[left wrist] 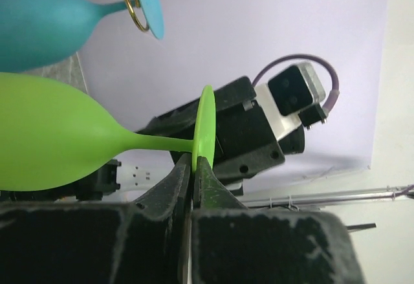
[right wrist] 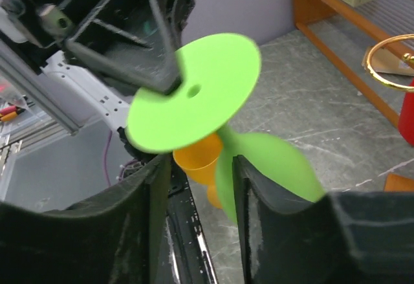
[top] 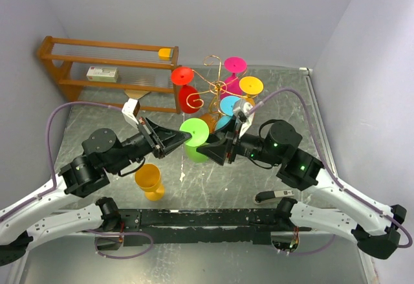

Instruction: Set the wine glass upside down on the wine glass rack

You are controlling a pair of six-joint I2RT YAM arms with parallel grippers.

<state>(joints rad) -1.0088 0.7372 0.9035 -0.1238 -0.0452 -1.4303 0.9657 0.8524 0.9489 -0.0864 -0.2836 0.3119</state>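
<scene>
Left end effector (left wrist: 193, 171) clenched on the foot rim of the green wine glass (left wrist: 58, 135), which is held between both arms.
Right end effector (right wrist: 199, 167) sits released around the stem, near the wine glass rack (top: 217, 85). That thin edge pinch could let the bowl's weight swivel the glass or drop it onto the table (top: 213, 184).

The left arm (top: 87, 166) and right arm (top: 291, 158) share white lower links, black drum-shaped joints and looping lilac cables (top: 47, 143); green lights (top: 301, 167) dot the right one's housings.
</scene>
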